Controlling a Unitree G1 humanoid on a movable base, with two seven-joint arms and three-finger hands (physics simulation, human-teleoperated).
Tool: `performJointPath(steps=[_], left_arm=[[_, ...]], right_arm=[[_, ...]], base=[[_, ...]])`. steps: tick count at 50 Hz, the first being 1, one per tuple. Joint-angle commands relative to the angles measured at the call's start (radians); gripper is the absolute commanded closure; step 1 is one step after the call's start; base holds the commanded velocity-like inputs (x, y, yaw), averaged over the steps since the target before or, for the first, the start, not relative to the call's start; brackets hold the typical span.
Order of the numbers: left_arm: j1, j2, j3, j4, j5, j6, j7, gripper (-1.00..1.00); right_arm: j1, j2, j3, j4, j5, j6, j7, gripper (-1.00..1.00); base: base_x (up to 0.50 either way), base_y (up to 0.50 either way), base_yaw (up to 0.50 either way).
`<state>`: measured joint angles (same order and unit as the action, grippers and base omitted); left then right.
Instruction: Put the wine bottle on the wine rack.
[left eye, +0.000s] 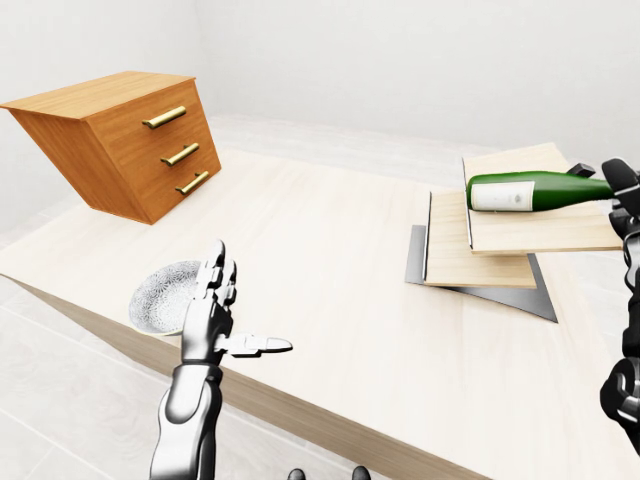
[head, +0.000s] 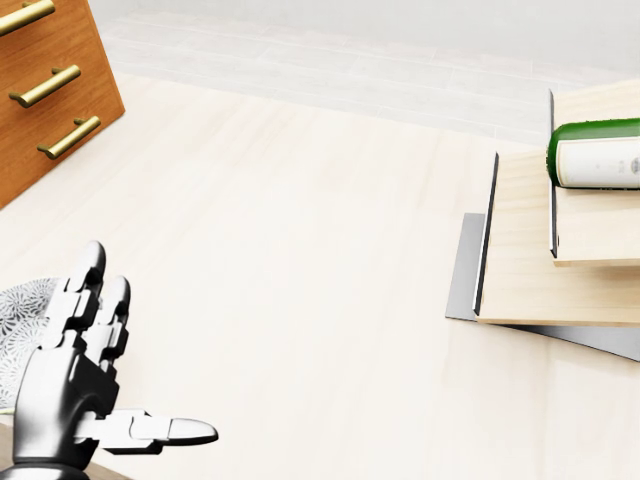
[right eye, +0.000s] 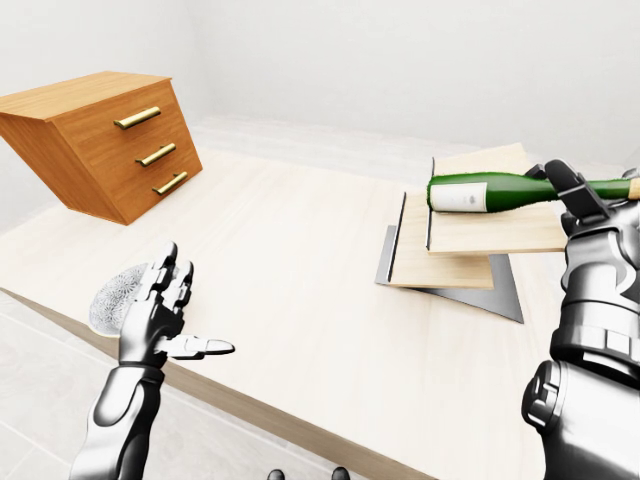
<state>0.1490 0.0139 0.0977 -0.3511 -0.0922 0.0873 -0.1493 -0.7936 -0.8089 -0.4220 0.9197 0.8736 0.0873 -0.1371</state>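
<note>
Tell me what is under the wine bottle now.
The wine bottle lies sideways over the upper wooden shelf of the wine rack. The right hand covers its neck, so contact there is hidden.

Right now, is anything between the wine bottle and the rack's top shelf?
Nothing visible. The wine bottle lies sideways just over the wine rack, its neck at the right hand.

No text, brand, number or sign can be read anywhere. The wine bottle (right eye: 500, 191) carries a pale label (right eye: 461, 196), but it shows only faint markings and a thin border line, with no lettering legible in any view.
</note>
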Motion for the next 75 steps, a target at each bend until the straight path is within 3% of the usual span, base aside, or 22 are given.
performJointPath(steps=[1, 19, 20, 38, 68, 75], left_arm=[[-0.001, 0.000, -0.003, 0.011, 0.003, 0.000, 0.001, -1.00], [-0.003, 0.001, -0.002, 0.029, 0.000, 0.000, -0.002, -1.00], [-0.003, 0.001, -0.001, 0.033, 0.000, 0.000, -0.002, -1.00], [0.002, 0.002, 0.001, 0.034, -0.006, 0.000, -0.005, -1.00], [0.008, 0.002, 0.005, 0.022, -0.010, 0.000, -0.007, -1.00], [0.005, 0.002, 0.007, 0.024, -0.009, 0.000, -0.007, -1.00]], right_arm=[[0.009, -0.002, 0.005, -0.007, -0.002, 0.000, -0.005, -1.00], [0.036, -0.018, -0.010, -0.041, 0.003, 0.000, -0.024, -1.00], [0.041, -0.022, 0.023, -0.057, -0.025, 0.000, -0.023, -1.00], [0.043, -0.007, 0.015, -0.141, -0.090, 0.000, -0.040, -1.00], [0.174, -0.010, -0.028, -0.295, -0.177, 0.000, -0.052, -1.00], [0.230, -0.012, -0.072, -0.381, -0.180, 0.000, -0.056, -1.00]], base=[[0.00, 0.00, 0.00], [0.00, 0.00, 0.00], [0.00, 0.00, 0.00], [0.00, 0.00, 0.00], [0.00, 0.00, 0.00], [0.00, 0.00, 0.00]])
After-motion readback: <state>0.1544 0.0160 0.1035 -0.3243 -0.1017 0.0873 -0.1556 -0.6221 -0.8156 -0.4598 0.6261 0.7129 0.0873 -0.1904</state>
